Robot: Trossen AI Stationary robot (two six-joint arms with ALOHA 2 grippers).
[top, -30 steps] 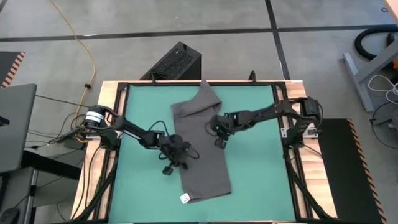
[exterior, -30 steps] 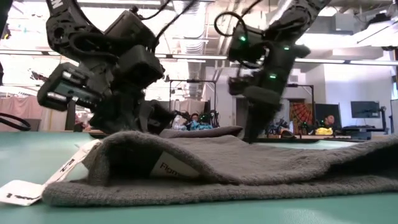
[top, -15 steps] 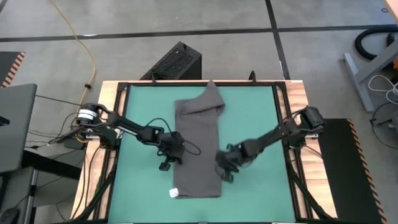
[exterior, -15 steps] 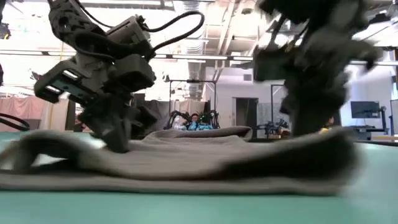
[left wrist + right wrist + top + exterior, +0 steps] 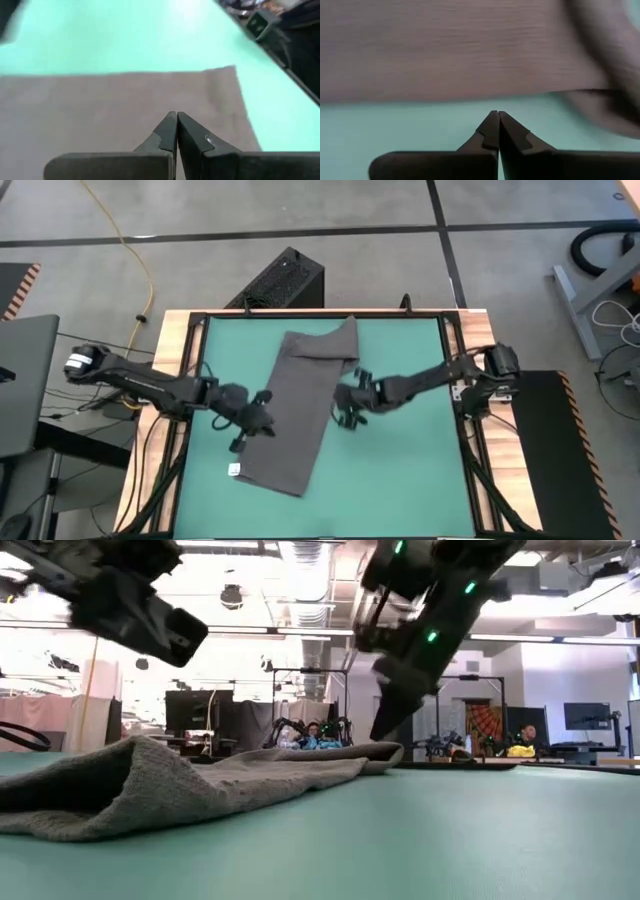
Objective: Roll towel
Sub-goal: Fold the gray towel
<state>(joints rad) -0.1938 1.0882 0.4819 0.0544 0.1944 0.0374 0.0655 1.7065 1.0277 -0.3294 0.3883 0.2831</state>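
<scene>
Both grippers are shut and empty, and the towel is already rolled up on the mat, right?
Not rolled. The high view shows the towel lying flat, only folded over at its far end. The left gripper and the right gripper are indeed shut and empty.

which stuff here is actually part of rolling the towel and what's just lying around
Part of the job:
- towel, dark grey, lying flat on the green table mat
- left gripper, shut, at the towel's left edge
- right gripper, shut, just off its right edge

Just lying about:
- black box on the floor beyond the table
- yellow cable on the floor
</scene>
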